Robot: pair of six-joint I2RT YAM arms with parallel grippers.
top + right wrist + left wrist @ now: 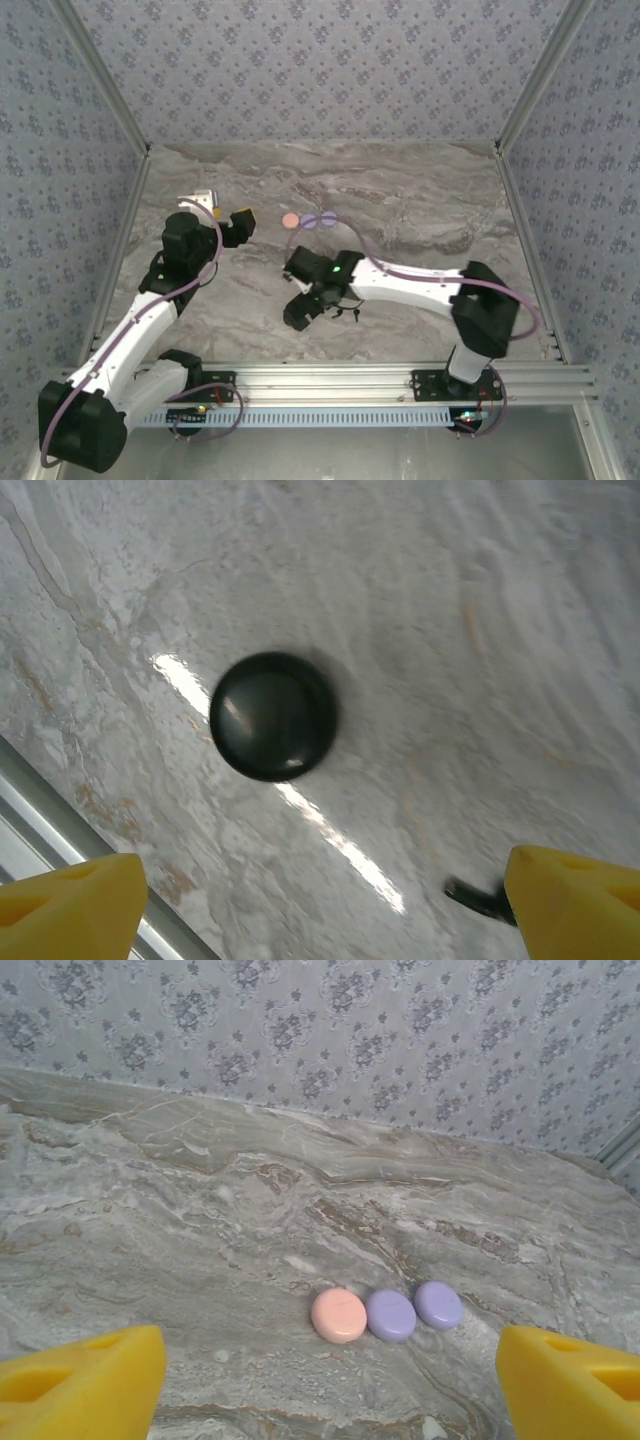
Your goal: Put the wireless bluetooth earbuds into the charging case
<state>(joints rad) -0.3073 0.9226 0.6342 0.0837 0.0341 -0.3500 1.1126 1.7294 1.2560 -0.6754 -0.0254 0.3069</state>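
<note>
yellow pads (70, 905) of the right jaws stand wide apart with nothing held, and the black case (272, 717) lies on the marble counter (450, 630) below, roughly centred in the gap. that reads as a line-up for taking hold of it, not a grip. its lid looks shut, so it would likely need opening before anything can go in. to the lower right of the black case in the right wrist view, a small dark piece (475, 893) pokes out beside one pad. blurred and half hidden, it is probably a black earbud, lying close enough for a short carry. the left jaws are likewise parted and empty, their yellow pads (80, 1385) framing the pink and lilac cases on the marble, which suggests that arm is waiting, not working. beyond the black case, toward the back wall (320, 70), a pink case (339, 1315) and two lilac cases (390, 1315) sit closed in a tight row, side by side, seemingly parked clear of the working spot.
</note>
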